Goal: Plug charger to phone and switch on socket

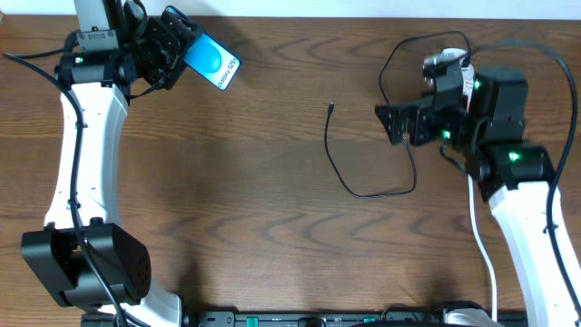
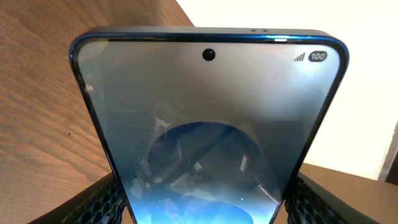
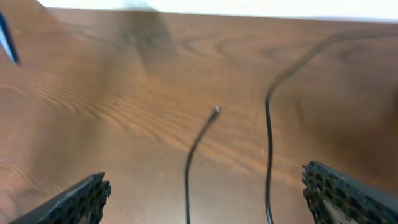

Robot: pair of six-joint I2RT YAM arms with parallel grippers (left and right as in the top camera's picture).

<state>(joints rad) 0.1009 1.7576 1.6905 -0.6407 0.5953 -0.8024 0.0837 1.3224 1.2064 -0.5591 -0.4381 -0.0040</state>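
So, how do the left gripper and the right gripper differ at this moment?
The left gripper is closed on the phone, one finger on each long edge; the right gripper is wide open and holds nothing. The left gripper is at the far left of the table; the right gripper is on the right, facing the connector tip of the charger. Both have black textured fingers.

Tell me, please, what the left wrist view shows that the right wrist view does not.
Left wrist only: the phone close up, camera hole and status icons visible, gripped by the left pincer. Right wrist only: the charger with its connector tip lying free on the wood, ahead of the open right pincer. Both: the wooden table; a blue sliver at the right wrist view's left edge may be the phone.
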